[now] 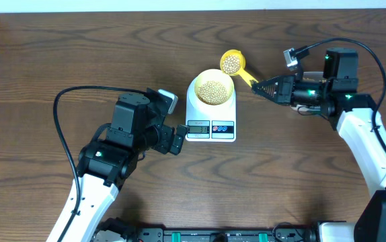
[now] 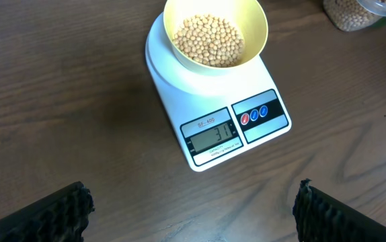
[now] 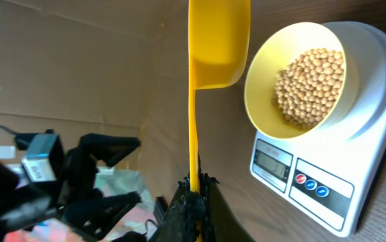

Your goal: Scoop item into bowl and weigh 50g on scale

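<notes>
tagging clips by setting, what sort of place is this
Probably a robot test bench, not a kitchen: left arm and right arm at a wooden table, a scale, a cardboard wall.

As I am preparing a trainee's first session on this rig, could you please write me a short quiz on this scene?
1. True or false: the bowl holding the beans stands on the scale.
2. What does the right pincer grip? A. the scoop by its handle. B. the bowl's rim. C. nothing.
3. Fill in: the left pincer, beside the scale, is ____.
Key: 1 true; 2 A; 3 open.
</notes>
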